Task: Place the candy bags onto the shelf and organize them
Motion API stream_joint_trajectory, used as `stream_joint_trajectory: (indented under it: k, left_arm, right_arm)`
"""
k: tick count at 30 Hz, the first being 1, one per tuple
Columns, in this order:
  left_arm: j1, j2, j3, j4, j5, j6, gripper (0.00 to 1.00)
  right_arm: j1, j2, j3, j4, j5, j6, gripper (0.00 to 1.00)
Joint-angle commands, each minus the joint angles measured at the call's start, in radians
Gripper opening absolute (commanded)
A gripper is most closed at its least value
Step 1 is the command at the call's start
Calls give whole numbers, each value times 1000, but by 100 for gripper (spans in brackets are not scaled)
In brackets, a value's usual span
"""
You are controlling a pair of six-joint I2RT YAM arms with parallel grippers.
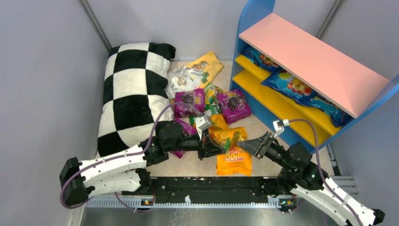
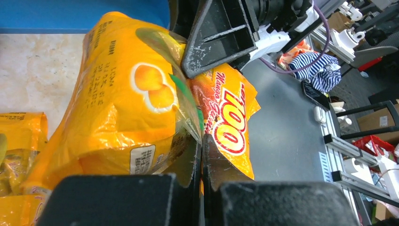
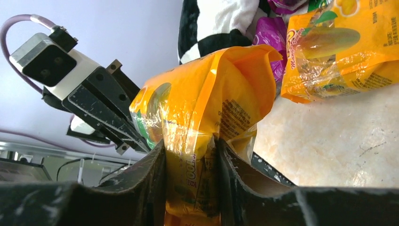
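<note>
The left gripper point(image 2: 200, 157) was found clamped on an orange candy bag point(image 1: 227, 135). The right gripper point(image 3: 190, 162) had its fingers pressed against both sides of the same bag.

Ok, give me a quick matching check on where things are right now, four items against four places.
Things:
1 mango bag
2 blue bags
3 pillow
4 purple bag

Places:
A on the yellow boards
B along the left wall
C gripped between left gripper and right gripper
D on the table at the foot of the shelf

Pairs: 1-C; 2-A; 3-B; 4-D
</note>
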Motion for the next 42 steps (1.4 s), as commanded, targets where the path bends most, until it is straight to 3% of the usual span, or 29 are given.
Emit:
stream_joint_trajectory:
  k: [1, 4, 6, 9, 11, 14, 19, 22, 25, 28, 35, 42]
  left_arm:
    - [8, -3, 39, 92, -86, 41, 0]
    - [9, 6, 49, 63, -101, 38, 1]
    - [8, 11, 59, 40, -123, 33, 15]
    - [9, 2, 71, 16, -145, 31, 44]
    - [9, -12, 79, -3, -153, 41, 51]
    - [9, -45, 107, -70, -194, 69, 72]
    - [8, -123, 200, -248, -322, 147, 97]
    - [9, -150, 297, -350, -505, 189, 98]
    - [9, -134, 414, -442, -850, 201, 98]
    - [9, -96, 502, -432, -1049, 264, 98]
    - [13, -66, 458, -173, -1104, 457, 98]
    - [17, -78, 331, -144, -1082, 511, 98]
  right_arm:
    - [7, -53, 56, 116, -8, -5, 27]
    - [8, -52, 54, 145, 15, -19, 11]
    - [6, -41, 62, 155, 30, -31, 0]
    - [7, -14, 90, 153, 64, -62, 0]
    - [7, 12, 125, 152, 85, -95, 0]
    - [7, 75, 195, 143, 109, -176, 0]
    - [8, 244, 339, 66, 166, -335, 0]
    - [7, 333, 421, 41, 221, -426, 0]
    - [7, 419, 523, 40, 259, -514, 0]
    - [8, 518, 647, 42, 303, -583, 0]
    - [8, 784, 1048, -14, 398, -814, 0]
    - [-11, 993, 1305, 60, 681, -1031, 0]
